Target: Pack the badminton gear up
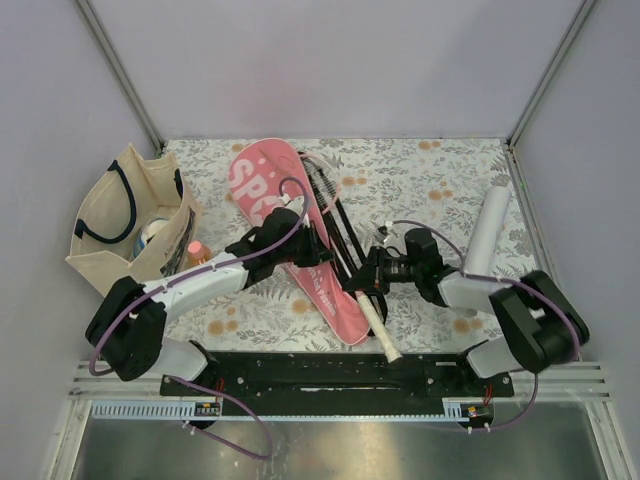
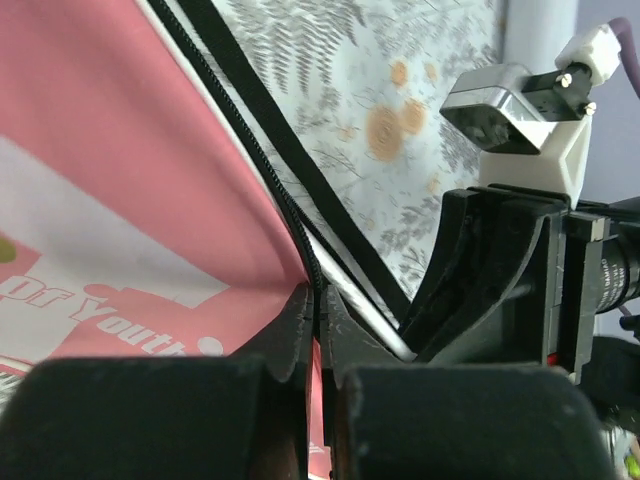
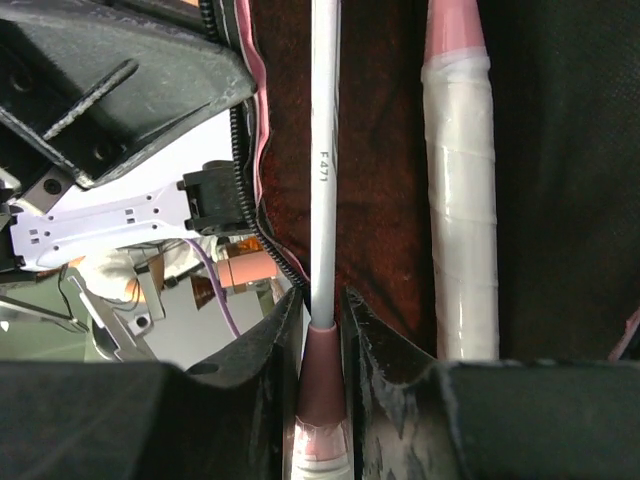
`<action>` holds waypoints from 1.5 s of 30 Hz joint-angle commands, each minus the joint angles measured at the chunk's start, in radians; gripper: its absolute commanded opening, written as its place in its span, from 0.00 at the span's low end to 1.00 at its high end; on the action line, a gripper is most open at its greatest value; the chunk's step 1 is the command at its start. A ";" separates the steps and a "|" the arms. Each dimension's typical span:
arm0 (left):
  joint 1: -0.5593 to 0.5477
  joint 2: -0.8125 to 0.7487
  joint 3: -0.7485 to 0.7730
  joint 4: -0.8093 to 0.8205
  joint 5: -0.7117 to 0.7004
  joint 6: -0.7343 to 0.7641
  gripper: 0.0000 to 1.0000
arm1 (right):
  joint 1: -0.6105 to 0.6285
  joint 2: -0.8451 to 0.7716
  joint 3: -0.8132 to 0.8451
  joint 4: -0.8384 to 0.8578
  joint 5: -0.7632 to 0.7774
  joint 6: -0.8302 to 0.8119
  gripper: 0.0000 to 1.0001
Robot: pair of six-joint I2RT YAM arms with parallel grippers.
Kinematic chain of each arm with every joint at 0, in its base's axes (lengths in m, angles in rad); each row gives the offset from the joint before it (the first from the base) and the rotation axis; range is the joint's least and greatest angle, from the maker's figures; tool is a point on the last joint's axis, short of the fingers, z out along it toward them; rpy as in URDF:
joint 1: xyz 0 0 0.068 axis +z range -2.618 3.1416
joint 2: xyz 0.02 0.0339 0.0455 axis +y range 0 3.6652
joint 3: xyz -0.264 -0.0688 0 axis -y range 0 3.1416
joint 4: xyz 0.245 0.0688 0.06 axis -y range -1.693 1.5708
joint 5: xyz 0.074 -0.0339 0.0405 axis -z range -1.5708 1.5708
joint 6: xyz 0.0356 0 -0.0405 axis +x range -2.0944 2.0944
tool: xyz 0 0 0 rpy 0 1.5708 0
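Pink cover logged with opened edge held up off bench, pinched by left end effector; racket clamped at shaft by right end effector, judged partly inserted. White tube noted unpacked, far right.

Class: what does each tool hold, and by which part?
Left tool pinches the pink cover at its zippered edge; right tool grips a racket at the pink cone joining shaft and handle.

Floral table, pink cover, white tube, tote bag

Left claw at cover, right claw at racket.
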 commanded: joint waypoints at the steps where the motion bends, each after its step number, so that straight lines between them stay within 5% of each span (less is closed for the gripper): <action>1: -0.036 -0.082 -0.032 0.067 0.165 -0.057 0.00 | 0.021 0.192 0.124 0.393 0.083 0.039 0.00; 5: -0.029 -0.089 -0.018 -0.030 0.108 0.034 0.00 | 0.026 0.264 0.096 0.544 0.003 0.133 0.00; 8: -0.010 -0.074 -0.015 -0.054 0.110 0.089 0.00 | 0.025 0.235 0.065 0.463 -0.013 0.080 0.00; 15: -0.006 -0.005 0.051 -0.122 0.214 0.328 0.00 | 0.028 0.070 0.101 -0.102 -0.030 -0.241 0.00; 25: -0.015 -0.069 0.031 -0.116 0.236 0.515 0.00 | 0.026 -0.161 0.125 -0.581 -0.012 -0.437 0.00; 36: -0.010 -0.139 0.009 -0.096 -0.017 0.659 0.00 | 0.031 -0.309 0.046 -0.553 -0.118 -0.299 0.00; 45: 0.010 -0.054 0.103 -0.191 0.048 0.880 0.00 | 0.046 -0.365 -0.007 -0.481 -0.116 -0.243 0.00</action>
